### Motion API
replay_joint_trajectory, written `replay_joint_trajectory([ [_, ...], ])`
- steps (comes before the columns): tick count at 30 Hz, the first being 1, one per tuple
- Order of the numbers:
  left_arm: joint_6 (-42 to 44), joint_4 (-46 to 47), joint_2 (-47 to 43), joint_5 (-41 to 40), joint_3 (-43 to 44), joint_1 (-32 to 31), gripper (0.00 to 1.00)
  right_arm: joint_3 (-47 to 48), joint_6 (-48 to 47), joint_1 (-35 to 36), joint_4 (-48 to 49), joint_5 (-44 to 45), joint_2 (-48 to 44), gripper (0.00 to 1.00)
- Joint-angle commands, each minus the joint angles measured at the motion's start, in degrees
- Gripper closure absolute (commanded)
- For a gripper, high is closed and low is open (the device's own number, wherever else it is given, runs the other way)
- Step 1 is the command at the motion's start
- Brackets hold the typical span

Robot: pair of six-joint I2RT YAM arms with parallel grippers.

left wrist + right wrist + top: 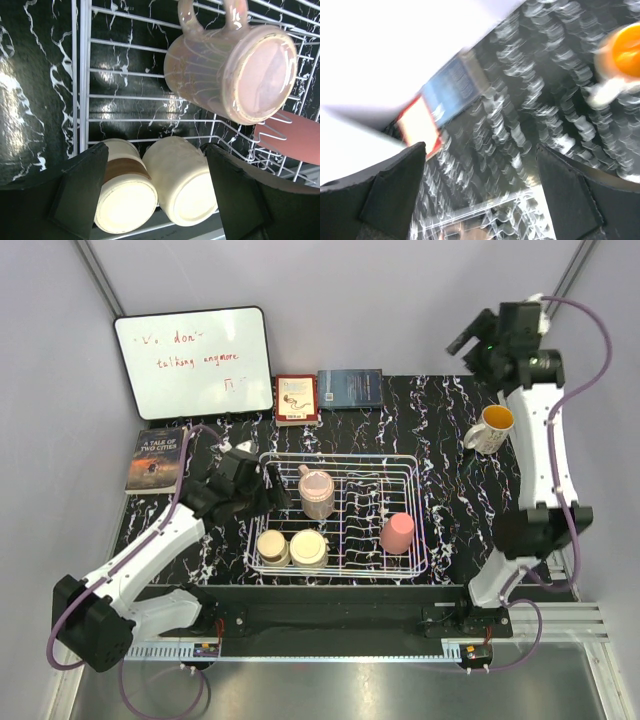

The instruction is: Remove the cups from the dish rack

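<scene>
A white wire dish rack is seen in the middle of the black marbled table, and four cups are held in it, all base up: a translucent pinkish mug at the far left, two cream cups side by side at the near left corner, and a pink tumbler at the near right. A brown band is shown on the left cream cup in the left wrist view. A yellow-inside white mug is set mouth up on the table, well to the right of the rack and beside the right arm. The left gripper is held over the rack's left end with its fingers spread wide and nothing clamped; the cream cups are seen below it. The right gripper is raised high at the far right, fingers apart and empty. On the whiteboard, "talking anymore" can be read in red; the line above is not clear. "A TALE OF TWO CITIES" is printed on the dark book. The titles of the red book and blue book cannot be read.
</scene>
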Motion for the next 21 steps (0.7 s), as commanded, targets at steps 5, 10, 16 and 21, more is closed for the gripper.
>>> replay_joint_trajectory([
  [5, 7.5, 1.3, 5.4, -7.5, 8.5, -2.6, 0.15, -39.6, 0.9, 14.4, 20.8, -3.6, -31.5, 0.05],
  [10, 10.1, 2.0, 11.1, -10.4, 14.3, -2.5, 0.13, -51.0, -2.5, 16.6, 21.3, -5.3, -44.9, 0.05],
  [16, 12.0, 3.1, 19.8, -12.1, 21.5, -2.2, 0.12, -54.2, -5.1, 16.7, 18.4, -10.5, -53.3, 0.06],
  [21, 15.3, 3.0, 27.2, -12.6, 27.8, -1.1, 0.13, -57.8, -6.2, 16.7, 14.3, -11.0, -58.0, 0.06],
])
